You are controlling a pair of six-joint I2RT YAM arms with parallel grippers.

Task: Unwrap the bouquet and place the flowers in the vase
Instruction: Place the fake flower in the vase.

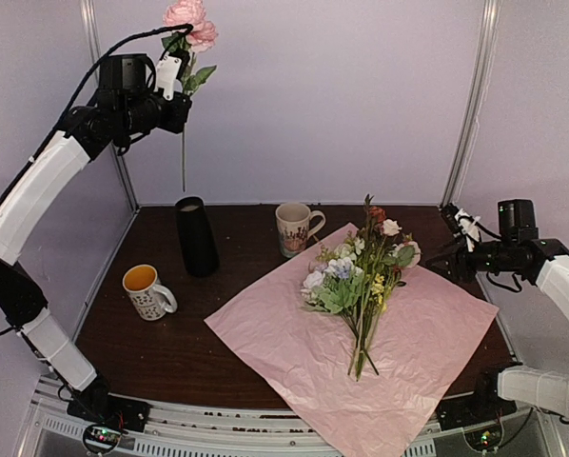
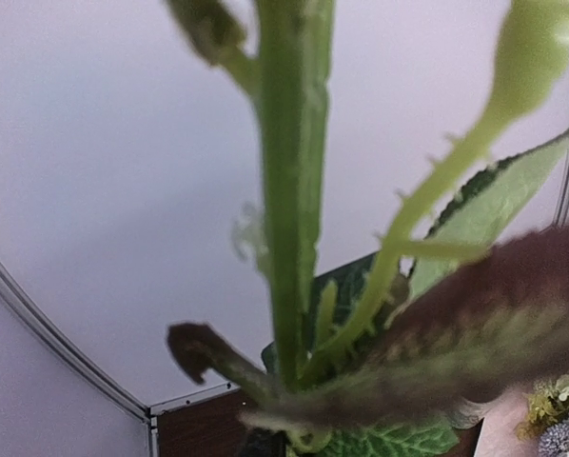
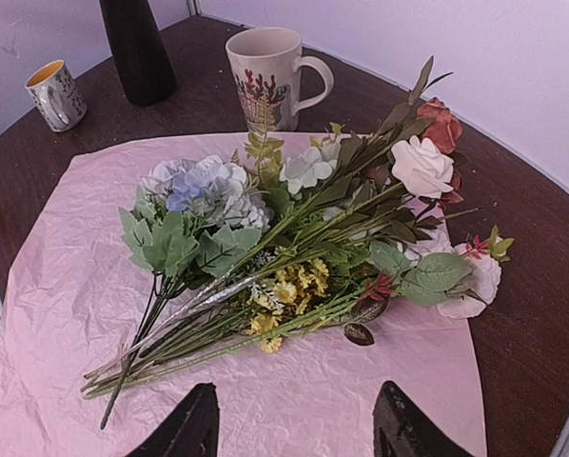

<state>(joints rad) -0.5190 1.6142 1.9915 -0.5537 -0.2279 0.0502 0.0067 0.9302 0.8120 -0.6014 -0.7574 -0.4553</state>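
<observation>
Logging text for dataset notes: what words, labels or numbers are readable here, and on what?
None readable.
The cream mug bears only a red plant pattern; the orange-lined mug only small dark marks, too small to tell as letters.
The vase and pink paper are plain.

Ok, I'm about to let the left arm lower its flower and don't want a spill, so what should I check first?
1. The left gripper shut on the pink flower: ok.
2. Stem end right over the vase mouth: cannot tell, depth unclear.
3. The vase upright, mouth unblocked: ok.
4. The orange-lined mug and cream mug apart from the vase: ok.
5. The right gripper open, touching none of the flowers on the paper: ok.
</observation>
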